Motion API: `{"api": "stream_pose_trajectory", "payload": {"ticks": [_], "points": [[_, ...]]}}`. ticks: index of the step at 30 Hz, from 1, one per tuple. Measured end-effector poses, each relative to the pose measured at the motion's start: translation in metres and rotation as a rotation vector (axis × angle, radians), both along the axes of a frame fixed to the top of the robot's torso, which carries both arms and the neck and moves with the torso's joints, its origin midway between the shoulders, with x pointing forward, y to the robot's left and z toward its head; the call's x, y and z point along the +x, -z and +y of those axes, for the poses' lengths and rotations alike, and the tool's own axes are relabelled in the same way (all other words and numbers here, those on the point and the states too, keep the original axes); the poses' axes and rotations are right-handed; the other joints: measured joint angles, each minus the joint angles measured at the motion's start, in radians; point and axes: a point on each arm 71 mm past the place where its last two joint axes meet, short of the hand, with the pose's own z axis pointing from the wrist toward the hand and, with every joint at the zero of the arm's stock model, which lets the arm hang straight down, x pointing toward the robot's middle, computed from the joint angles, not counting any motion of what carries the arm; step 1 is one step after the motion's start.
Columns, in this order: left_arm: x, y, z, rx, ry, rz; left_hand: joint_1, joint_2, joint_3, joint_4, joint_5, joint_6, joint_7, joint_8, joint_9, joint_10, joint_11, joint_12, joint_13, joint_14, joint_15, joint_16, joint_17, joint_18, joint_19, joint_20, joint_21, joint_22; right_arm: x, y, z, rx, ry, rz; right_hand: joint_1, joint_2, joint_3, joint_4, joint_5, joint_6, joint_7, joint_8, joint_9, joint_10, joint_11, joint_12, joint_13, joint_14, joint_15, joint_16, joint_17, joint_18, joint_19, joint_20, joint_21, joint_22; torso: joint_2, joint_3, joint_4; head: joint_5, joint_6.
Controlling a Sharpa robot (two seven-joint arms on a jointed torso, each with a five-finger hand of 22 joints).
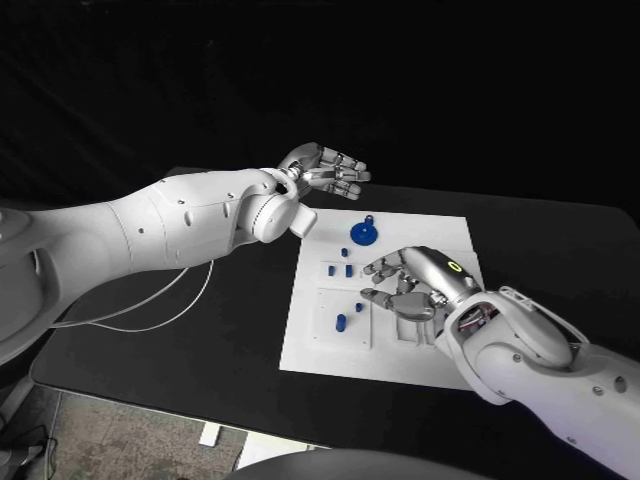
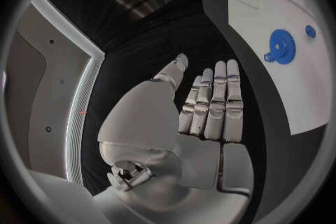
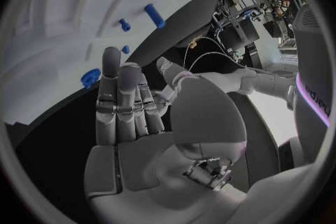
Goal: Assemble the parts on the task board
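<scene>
Reaching for: a loose blue part on the task board (image 1: 450, 232), as I judge it; nothing is in either of my hands yet.
Right hand: my right hand (image 1: 411, 285) hovers over the middle of the board, fingers apart and lightly curled, palm empty; the right wrist view shows it bare as well.
Left hand: my left hand (image 1: 325, 169) is raised off the board's 11 o'clock corner, over black table (image 1: 162, 360), fingers straight and side by side, holding nothing.
Blue gear: the blue gear (image 1: 363, 233) lies flat at the board's 12 o'clock end, with a small blue peg (image 1: 369, 220) just beyond it; from the left wrist the gear (image 2: 281, 46) and a small round piece (image 2: 310, 31) show on white.
Small pieces: short blue pins (image 1: 339, 269) lie at 9 o'clock of my right hand, and two more blue pieces lie nearer me, at 8 o'clock of that hand, in a recessed panel.
Doing it well: I should pick one piece, bring thumb and a fingertip down on either side of it, and pinch low so it does not roll.
Risk: curled fingers may sweep the neighbouring pins; I would keep the spare fingers lifted.
Seating: which socket each piece fits I cannot tell.
</scene>
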Motion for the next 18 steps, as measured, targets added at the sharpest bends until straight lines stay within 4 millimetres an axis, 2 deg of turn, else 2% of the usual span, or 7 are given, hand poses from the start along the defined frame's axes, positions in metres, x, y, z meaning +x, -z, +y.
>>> {"api": "stream_pose_trajectory", "payload": {"ticks": [4, 6, 8, 9, 11, 14, 18], "points": [[-0.001, 0.000, 0.007, 0.002, -0.010, -0.001, 0.000, 0.000, 0.000, 0.000, 0.000, 0.000, 0.000, 0.000, 0.000, 0.000, 0.000, 0.000, 0.000, 0.000, 0.000, 0.000, 0.000, 0.000, 0.000, 0.000, 0.000, 0.000, 0.013, -0.018, -0.026, 0.014, 0.051, 0.017, 0.000, 0.000, 0.010, -0.008, 0.000, 0.033, -0.015, 0.000, 0.001, 0.085, -0.025, 0.000, 0.008, 0.002, -0.017, 0.000, 0.000, -0.016, 0.001, -0.015, 0.000, 0.000, -0.003, 0.0016, -0.0068, -0.012, 0.007], [-0.001, 0.000, 0.011, 0.004, -0.016, -0.002, 0.000, 0.000, 0.000, 0.000, 0.000, 0.000, 0.000, 0.000, 0.000, 0.000, 0.000, 0.000, 0.000, 0.000, 0.000, 0.000, 0.000, 0.000, 0.000, 0.000, 0.000, 0.000, 0.020, -0.027, -0.040, 0.017, 0.079, 0.030, -0.004, 0.004, 0.002, -0.017, -0.011, 0.042, -0.024, 0.000, 0.002, 0.127, -0.038, 0.004, 0.018, 0.004, -0.026, -0.001, 0.001, -0.038, 0.000, -0.028, 0.000, 0.000, -0.005, 0.0026, -0.0100, -0.020, 0.011], [-0.001, 0.000, 0.014, 0.005, -0.021, -0.002, 0.000, 0.000, 0.000, 0.000, 0.000, 0.000, 0.000, 0.000, 0.000, 0.000, 0.000, 0.000, 0.000, 0.000, 0.000, 0.000, 0.000, 0.000, 0.000, 0.000, 0.000, 0.000, 0.025, -0.033, -0.051, 0.016, 0.101, 0.047, -0.007, 0.007, -0.016, -0.026, -0.015, 0.059, -0.029, 0.000, 0.004, 0.173, -0.055, 0.024, 0.044, 0.004, -0.036, -0.007, 0.004, -0.039, 0.002, -0.038, 0.000, -0.001, -0.006, 0.0039, -0.0120, -0.029, 0.015], [-0.002, 0.000, 0.016, 0.005, -0.022, -0.002, 0.000, 0.000, 0.000, 0.000, 0.000, 0.000, 0.000, 0.000, 0.000, 0.000, 0.000, 0.000, 0.000, 0.000, 0.000, 0.000, 0.000, 0.000, 0.000, 0.000, 0.000, 0.000, 0.027, -0.035, -0.056, 0.013, 0.110, 0.057, -0.011, 0.012, -0.033, -0.028, -0.015, 0.066, -0.033, 0.000, 0.005, 0.193, -0.063, 0.047, 0.068, 0.002, -0.044, -0.007, 0.007, -0.052, 0.002, -0.047, 0.000, -0.002, -0.007, 0.0046, -0.0132, -0.035, 0.017], [-0.002, 0.000, 0.018, 0.006, -0.026, -0.003, 0.000, 0.000, 0.000, 0.000, 0.000, 0.000, 0.000, 0.000, 0.000, 0.000, 0.000, 0.000, 0.000, 0.000, 0.000, 0.000, 0.000, 0.000, 0.000, 0.000, 0.000, 0.000, 0.033, -0.039, -0.069, 0.000, 0.134, 0.083, -0.016, 0.032, -0.068, -0.027, -0.017, 0.072, -0.039, 0.000, 0.005, 0.212, -0.080, 0.124, 0.172, 0.011, -0.054, -0.010, 0.017, -0.069, 0.000, -0.061, 0.000, -0.002, -0.008, 0.0054, -0.0147, -0.042, 0.021], [-0.003, -0.001, 0.022, 0.006, -0.031, -0.003, 0.000, 0.000, 0.000, 0.000, 0.000, 0.000, 0.000, 0.000, 0.000, 0.000, 0.000, 0.000, 0.000, 0.000, 0.000, 0.000, 0.001, 0.000, 0.000, 0.000, 0.000, 0.000, 0.041, -0.046, -0.089, -0.028, 0.172, 0.122, -0.017, 0.041, -0.092, -0.014, -0.034, 0.091, -0.051, 0.000, 0.009, 0.199, -0.097, 0.257, 0.380, 0.009, -0.063, -0.003, 0.036, -0.070, 0.002, -0.066, 0.003, 0.006, -0.010, 0.0070, -0.0163, -0.054, 0.025], [-0.006, -0.001, 0.030, 0.007, -0.037, -0.003, 0.000, 0.000, -0.003, -0.003, 0.000, 0.000, 0.000, 0.000, 0.000, 0.000, 0.000, 0.000, 0.000, 0.000, 0.000, 0.000, 0.001, 0.000, 0.000, 0.000, 0.000, 0.000, 0.049, -0.048, -0.110, -0.063, 0.222, 0.220, -0.024, 0.048, -0.092, 0.009, -0.035, 0.078, -0.047, 0.006, 0.013, 0.116, -0.102, 0.509, 0.745, 0.008, -0.065, 0.059, 0.112, -0.085, -0.001, -0.070, 0.031, 0.046, -0.012, 0.0082, -0.0187, -0.066, 0.028]]}}
